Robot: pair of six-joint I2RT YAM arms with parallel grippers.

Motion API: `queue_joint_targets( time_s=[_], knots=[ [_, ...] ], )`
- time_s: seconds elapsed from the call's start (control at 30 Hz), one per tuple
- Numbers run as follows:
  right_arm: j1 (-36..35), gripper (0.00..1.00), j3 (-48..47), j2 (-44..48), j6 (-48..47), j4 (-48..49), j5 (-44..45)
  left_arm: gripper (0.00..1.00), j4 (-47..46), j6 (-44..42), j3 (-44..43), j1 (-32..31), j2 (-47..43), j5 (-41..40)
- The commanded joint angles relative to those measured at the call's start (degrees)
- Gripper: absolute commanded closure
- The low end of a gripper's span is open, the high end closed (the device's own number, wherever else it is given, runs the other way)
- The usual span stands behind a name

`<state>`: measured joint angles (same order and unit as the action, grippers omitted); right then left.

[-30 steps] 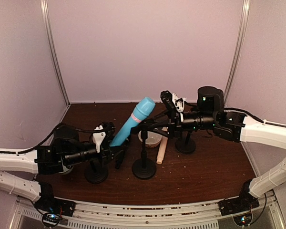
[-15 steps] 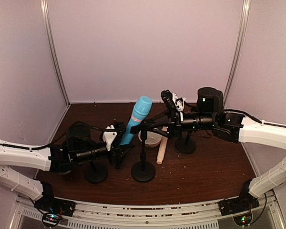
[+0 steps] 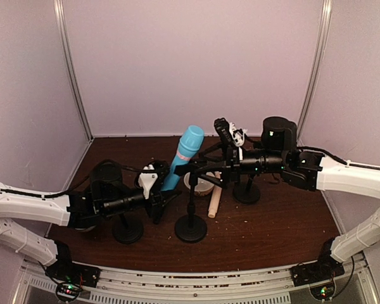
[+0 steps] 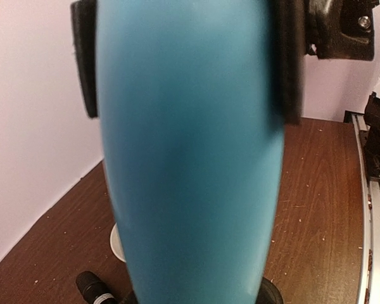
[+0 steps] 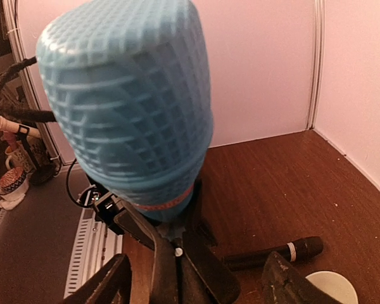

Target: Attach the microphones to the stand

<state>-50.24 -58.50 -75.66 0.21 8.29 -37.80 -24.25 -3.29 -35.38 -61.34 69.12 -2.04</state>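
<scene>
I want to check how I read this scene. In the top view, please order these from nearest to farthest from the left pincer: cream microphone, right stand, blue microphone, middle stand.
1. blue microphone: gripped in the left pincer itself.
2. middle stand: just to the pincer's right.
3. cream microphone: lying flat past that stand.
4. right stand: farthest to the right.

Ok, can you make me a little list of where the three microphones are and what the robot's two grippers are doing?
blue microphone: tilted up, head on top, next to the middle stand
left gripper: shut on the blue microphone's lower part
right gripper: open, fingers either side of the middle stand's clip
middle stand: cannot tell if the blue microphone sits in its clip
cream microphone: lying on the table
black microphone: lying on the table
</scene>
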Motion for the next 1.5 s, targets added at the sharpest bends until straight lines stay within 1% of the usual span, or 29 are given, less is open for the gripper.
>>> queue_joint_targets(
  time_s=[0.0, 0.03, 0.07, 0.13, 0.17, 0.2, 0.23, 0.27, 0.3, 0.4, 0.43, 0.47, 0.63, 0.77, 0.9, 0.97, 1.07, 1.23, 1.4, 1.47],
  knots=[
    [-0.01, 0.26, 0.10, 0.31, 0.18, 1.17, 2.00, 0.98, -3.33, -1.02, -2.46, -0.09, 0.80, 0.88],
    [0.01, 0.25, 0.11, 0.51, 0.10, 0.96, 2.24, 0.96, -3.22, -0.89, -2.57, -0.09, 0.95, 0.85],
    [0.03, 0.24, 0.01, 0.70, -0.04, 0.51, 2.42, 0.92, -3.07, -0.65, -2.75, -0.09, 1.07, 0.33],
    [0.01, 0.20, -0.43, 1.28, -0.62, -1.14, 3.18, 0.73, -2.32, 0.31, -3.09, -0.09, 1.04, -1.54],
    [0.00, 0.19, -0.81, 1.66, -0.91, -2.14, 3.59, 0.61, -2.03, 0.83, -3.12, -0.09, 0.83, -2.83],
    [0.00, 0.17, -1.13, 2.09, -0.91, -3.17, 4.02, 0.54, -1.62, 1.52, -3.09, -0.09, 0.51, -3.77],
    [0.04, 0.09, -1.67, 2.50, -0.60, -4.73, 4.42, 0.50, -1.17, 1.76, -3.01, -0.09, -0.04, -4.09],
    [0.04, 0.01, -2.79, 2.80, -0.42, -7.09, 4.75, 0.47, -0.66, 1.79, -2.97, -0.09, -0.73, -3.64],
    [-0.04, 0.00, -3.85, 3.39, -0.15, -9.47, 4.41, 0.45, -0.10, 1.79, -3.03, -0.09, -1.75, -2.74],
    [-0.37, 0.00, -4.14, 6.38, 0.85, -13.81, 4.24, 0.38, 2.37, 2.59, -3.70, -0.09, -4.30, 0.90],
    [-0.38, 0.00, -3.43, 7.64, 1.09, -14.51, 4.50, 0.32, 3.44, 3.04, -4.35, -0.12, -5.04, 1.96],
    [-0.47, 0.00, -2.62, 9.06, 1.28, -15.08, 4.72, 0.29, 4.29, 3.25, -4.88, -0.21, -5.68, 2.75],
    [-1.03, 0.00, 3.56, 15.03, 4.56, -14.98, 4.53, 0.23, 7.27, 1.56, -8.51, -0.09, -7.14, 4.70],
    [-1.53, 0.00, 10.93, 17.72, 6.78, -10.94, 5.00, 0.24, 14.63, -0.41, -15.31, -0.09, -4.11, 7.61],
    [-1.67, 0.00, 14.34, 18.18, 7.01, -12.38, 4.97, 0.28, 21.76, -0.86, -21.36, -0.09, -0.20, 10.35],
    [-1.95, 0.00, 16.13, 18.95, 7.75, -11.34, 4.49, 0.34, 23.72, -1.21, -23.11, -0.02, 1.44, 11.23],
    [-2.29, 0.00, 18.96, 20.27, 9.25, -8.42, 4.14, 0.45, 25.29, -1.52, -24.64, -0.01, 2.72, 12.64],
    [-2.32, 0.00, 20.31, 20.43, 9.44, -7.46, 4.25, 0.59, 24.52, -1.35, -24.73, 0.08, 2.13, 13.65],
    [-2.46, 0.00, 19.15, 19.36, 8.81, -8.14, 3.97, 0.72, 24.84, -1.99, -26.42, 0.53, 0.64, 11.33],
    [-2.41, 0.00, 18.72, 19.16, 8.74, -8.21, 4.01, 0.76, 24.54, -1.46, -28.04, 1.58, 0.03, 10.32]
  ],
)
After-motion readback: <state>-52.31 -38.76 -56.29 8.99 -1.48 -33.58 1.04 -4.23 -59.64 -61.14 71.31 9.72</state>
